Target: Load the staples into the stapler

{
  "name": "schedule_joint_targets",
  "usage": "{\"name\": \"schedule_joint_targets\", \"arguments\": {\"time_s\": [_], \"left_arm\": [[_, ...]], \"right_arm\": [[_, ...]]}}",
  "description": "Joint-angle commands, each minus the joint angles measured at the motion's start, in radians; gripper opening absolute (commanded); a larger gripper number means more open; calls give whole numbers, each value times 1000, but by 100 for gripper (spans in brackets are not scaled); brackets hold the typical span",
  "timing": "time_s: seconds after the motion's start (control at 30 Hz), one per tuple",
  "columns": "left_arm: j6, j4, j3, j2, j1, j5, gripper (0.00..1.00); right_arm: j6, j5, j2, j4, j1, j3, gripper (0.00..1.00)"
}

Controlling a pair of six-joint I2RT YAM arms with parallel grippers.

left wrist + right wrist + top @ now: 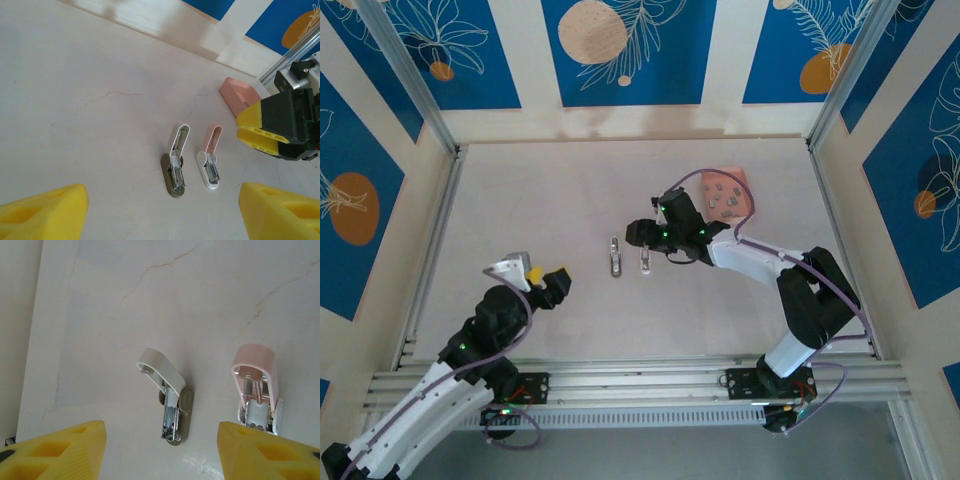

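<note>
From above, my left gripper [546, 281] hangs over the near left part of the table [520, 190], jaws apart and nothing between them, well apart from everything else. My right gripper [642, 238] sits just beside the far end of the pink stapler [644, 261], which lies parallel to the grey stapler [614, 256] near the middle of the table. The staples [725, 198] are small grey bits lying in the pink tray [749, 188] behind my right wrist, towards the far right. From my left wrist, my two yellow fingertips [42, 212] stand wide at the bottom corners with bare table between them. Ahead lie the grey stapler [176, 167] and the pink stapler [210, 159], side by side and both hinged open. Right of them floats my right gripper [252, 129], and a corner of the pink tray [240, 94] shows beyond it. From my right wrist, my fingertips [60, 450] are set fairly wide apart and hold nothing. The grey stapler [170, 400] lies between them farther out, with its white lid raised. The pink stapler [255, 385] lies just ahead of my right-hand finger, its lid up too and its metal channel exposed.
</note>
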Motion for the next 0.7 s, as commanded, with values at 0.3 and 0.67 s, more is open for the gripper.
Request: {"name": "schedule_joint_targets", "arguments": {"time_s": [0.3,0.67], "left_arm": [[4,303,-9,335,8,126,78],[96,518,133,754,8,247,79]], "right_arm": [[-252,-79,-24,-236,-130,114,61],[-466,-75,29,-496,-305,280,62]]}}
